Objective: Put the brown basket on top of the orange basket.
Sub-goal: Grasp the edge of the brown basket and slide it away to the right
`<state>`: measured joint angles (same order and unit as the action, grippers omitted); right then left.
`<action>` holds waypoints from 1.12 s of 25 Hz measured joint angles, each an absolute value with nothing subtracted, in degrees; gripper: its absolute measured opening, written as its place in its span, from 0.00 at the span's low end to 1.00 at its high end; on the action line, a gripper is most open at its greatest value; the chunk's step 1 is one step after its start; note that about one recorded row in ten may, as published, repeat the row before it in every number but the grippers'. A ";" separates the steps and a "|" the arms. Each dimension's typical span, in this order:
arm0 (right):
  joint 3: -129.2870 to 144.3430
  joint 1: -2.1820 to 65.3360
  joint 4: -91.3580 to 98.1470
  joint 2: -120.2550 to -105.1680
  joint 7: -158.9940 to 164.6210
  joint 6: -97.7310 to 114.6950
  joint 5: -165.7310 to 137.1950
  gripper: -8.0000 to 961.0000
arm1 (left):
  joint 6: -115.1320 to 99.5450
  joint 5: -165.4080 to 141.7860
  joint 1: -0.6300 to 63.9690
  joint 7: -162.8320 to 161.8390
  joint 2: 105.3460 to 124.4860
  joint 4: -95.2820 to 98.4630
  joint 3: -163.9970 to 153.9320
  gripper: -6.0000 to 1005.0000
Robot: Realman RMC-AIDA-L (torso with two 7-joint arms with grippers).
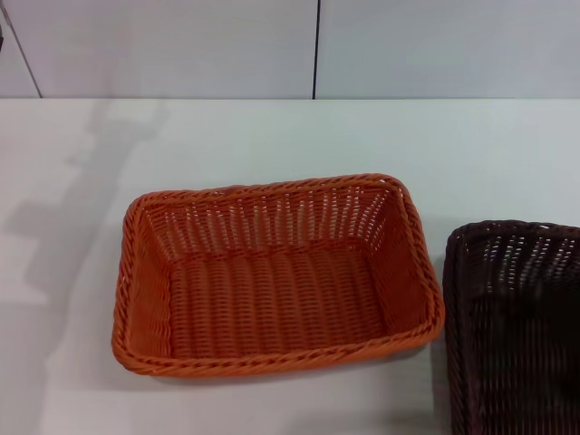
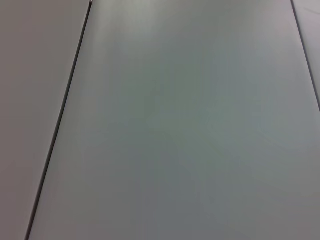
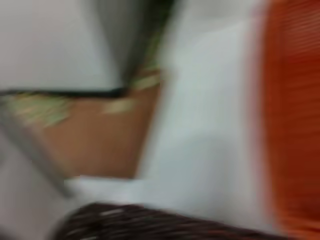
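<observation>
The orange basket [image 1: 276, 276] sits empty on the white table [image 1: 272, 136], in the middle of the head view. The brown basket [image 1: 515, 326] sits on the table just to its right, cut off by the picture's right and lower edges, with a narrow gap between them. The right wrist view is blurred; it shows a strip of the orange basket [image 3: 295, 115] and part of the brown basket's rim [image 3: 150, 222]. The right gripper shows dimly at the brown basket in the head view; the left gripper shows in no view. The left wrist view shows only plain grey panels.
A pale wall with a dark vertical seam [image 1: 316, 50] stands behind the table. An arm-shaped shadow [image 1: 82, 199] lies on the table at the left. The right wrist view shows a brown floor area [image 3: 100, 140] beyond the table edge.
</observation>
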<state>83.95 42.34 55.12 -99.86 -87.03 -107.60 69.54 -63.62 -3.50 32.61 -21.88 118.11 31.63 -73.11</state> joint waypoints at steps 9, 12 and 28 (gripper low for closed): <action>56.32 45.13 57.63 -101.95 -87.85 -105.91 52.63 0.68 | -63.55 -3.50 33.12 -21.88 118.02 30.62 -72.91 0.84; 56.16 46.72 55.35 -102.29 -88.17 -102.90 47.16 0.68 | -63.54 -3.51 33.13 -21.88 118.03 29.80 -72.17 0.84; 57.00 48.08 49.39 -105.21 -89.74 -97.14 36.75 0.66 | -63.51 -3.42 33.51 -21.91 118.18 28.76 -71.54 0.84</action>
